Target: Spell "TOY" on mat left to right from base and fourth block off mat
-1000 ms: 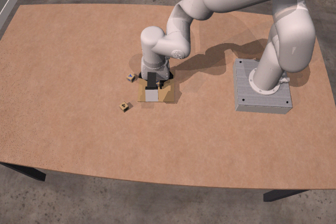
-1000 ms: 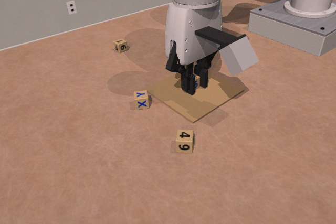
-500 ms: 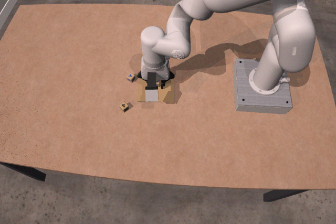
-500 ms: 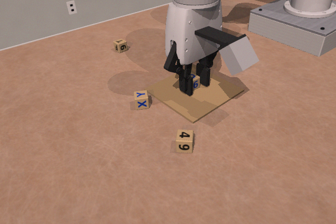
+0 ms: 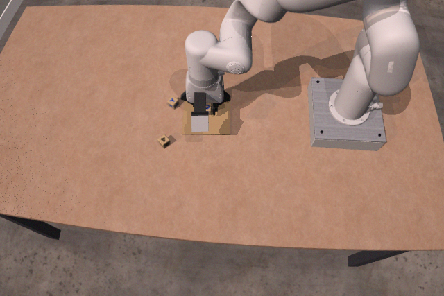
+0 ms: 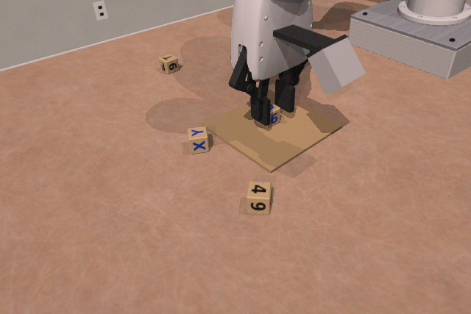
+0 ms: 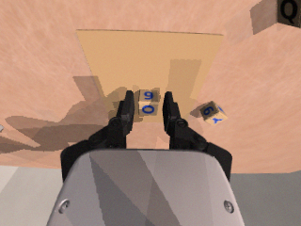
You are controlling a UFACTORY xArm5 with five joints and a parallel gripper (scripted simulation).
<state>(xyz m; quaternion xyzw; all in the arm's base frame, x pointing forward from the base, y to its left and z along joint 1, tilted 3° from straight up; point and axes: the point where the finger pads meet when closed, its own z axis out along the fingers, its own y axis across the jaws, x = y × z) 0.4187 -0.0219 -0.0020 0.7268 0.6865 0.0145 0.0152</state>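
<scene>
Nearest you in the exterior view, a pale wooden block with a black 4 on top and a 9 in front (image 5: 164,141) (image 6: 259,198) (image 7: 289,13) sits off the mat; your wrist view crops it, showing a Q on a shaded side. Beyond it, the Y-topped block (image 5: 173,102) (image 6: 198,140) (image 7: 213,113), blue X on its side, sits just beside the mat's corner, also off it. The thin, square-cornered, tan mat (image 5: 215,128) (image 6: 300,131) (image 7: 141,52) lies flat on the mottled brown table (image 5: 125,178) (image 6: 151,245) (image 7: 38,56).

Your gripper (image 5: 207,110) (image 6: 276,115) (image 7: 149,99) points down low over the mat, its black fingers partly spread on either side of the O block (image 5: 207,107) (image 6: 274,115) (image 7: 149,102), gaps showing on both sides, so you grip nothing. That block stands on the mat, O uppermost, partly hidden by a finger in the exterior view. A boxy pale housing (image 5: 199,123) (image 6: 336,67) juts from the wrist.

Farther back, a block with black markings, 6 on one side (image 6: 168,64), sits off the mat; you can't find it from above. You can't tell which block bears the T. The arm (image 5: 233,49) bends back to its brushed-grey base (image 5: 333,139) (image 6: 395,46).
</scene>
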